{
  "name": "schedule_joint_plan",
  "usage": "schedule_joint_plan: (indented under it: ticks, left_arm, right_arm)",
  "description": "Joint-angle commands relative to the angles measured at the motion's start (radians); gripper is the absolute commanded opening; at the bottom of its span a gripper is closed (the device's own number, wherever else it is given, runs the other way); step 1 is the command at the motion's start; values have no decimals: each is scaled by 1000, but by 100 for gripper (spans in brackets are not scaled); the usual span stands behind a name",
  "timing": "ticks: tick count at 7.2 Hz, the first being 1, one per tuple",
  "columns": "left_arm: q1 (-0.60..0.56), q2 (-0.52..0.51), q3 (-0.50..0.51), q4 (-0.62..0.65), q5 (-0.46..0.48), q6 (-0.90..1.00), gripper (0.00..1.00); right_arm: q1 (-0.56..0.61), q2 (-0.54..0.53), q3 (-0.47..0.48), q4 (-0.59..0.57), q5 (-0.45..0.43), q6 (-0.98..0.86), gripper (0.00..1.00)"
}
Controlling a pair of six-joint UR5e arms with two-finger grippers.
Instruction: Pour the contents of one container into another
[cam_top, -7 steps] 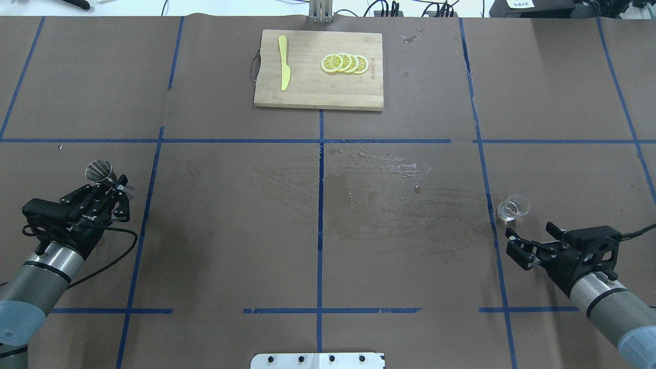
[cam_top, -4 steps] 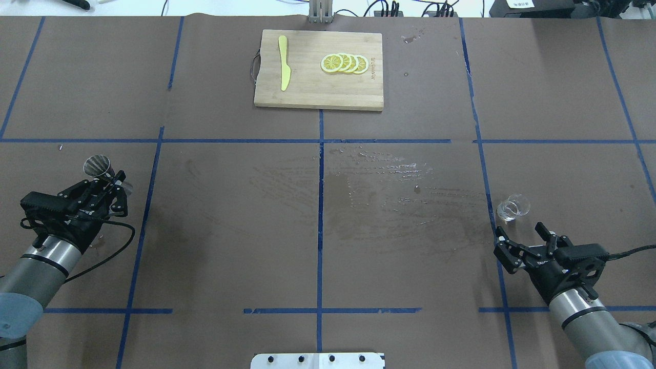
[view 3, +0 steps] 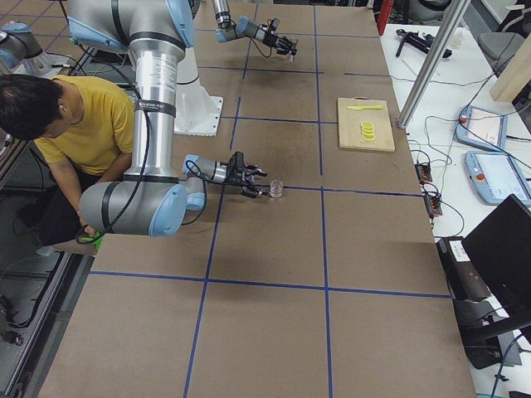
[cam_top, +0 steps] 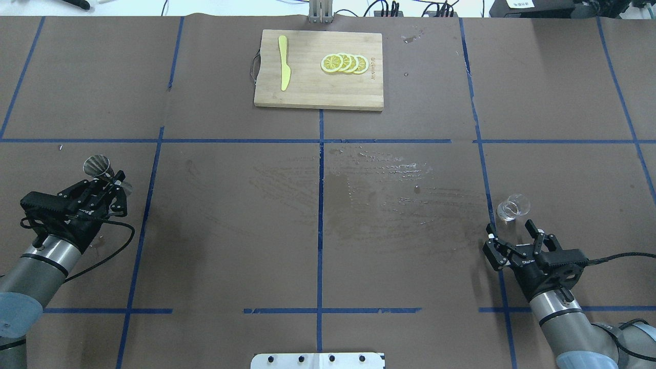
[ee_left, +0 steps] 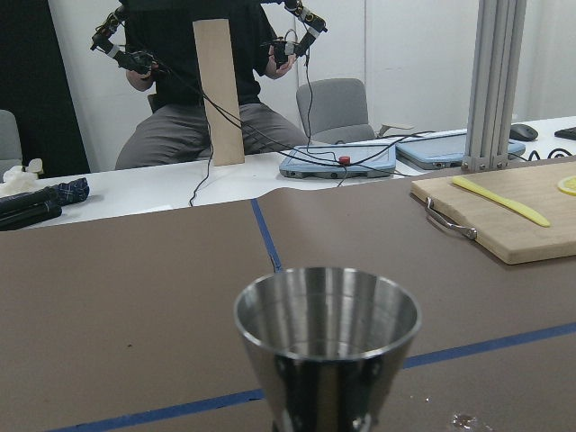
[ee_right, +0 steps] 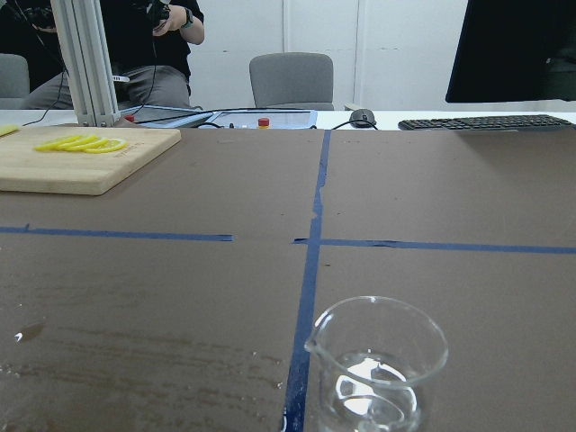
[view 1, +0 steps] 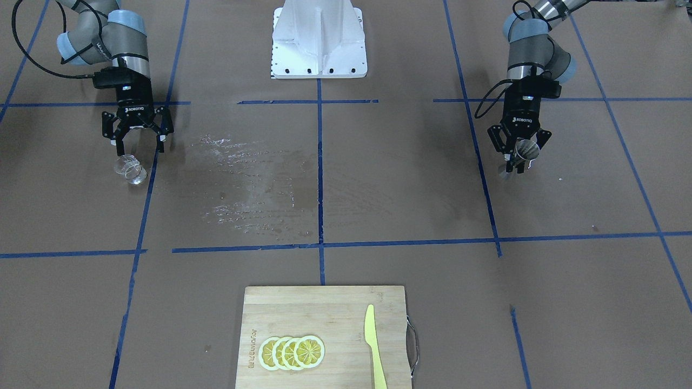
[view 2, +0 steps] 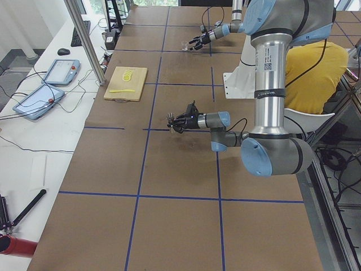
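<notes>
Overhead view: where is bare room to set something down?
Free: the squares flanking the wooden cutting board, and the near row either side of the white base plate. The middle is bare but smeared. Crowded: the small clear glass cup before the open right hand; the left hand gripping the silvery steel hourglass jigger.

We see left arm (cam_top: pixel 48 256) & right arm (cam_top: pixel 561 312): silver-grey tubes w/ pale-blue joint caps, black bands. Left gripper (view 1: pixel 518 160) & right gripper (view 1: pixel 138 141) black, white ROBOTIQ lettering. Black cables (cam_top: pixel 134 234) loop off wrists. White base (view 1: pixel 319 48), dark screws (view 1: pixel 309 71).
</notes>
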Motion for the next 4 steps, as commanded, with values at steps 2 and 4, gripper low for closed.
schedule_joint_plan:
  ticks: [2, 4]
  left_arm:
    - [0, 0, 1, 0, 0, 0, 0]
    - [0, 0, 1, 0, 1, 0, 0]
  right_arm:
    - [48, 15, -17, -1, 7, -28, 95]
    - [82, 112, -92, -1, 12, -57, 94]
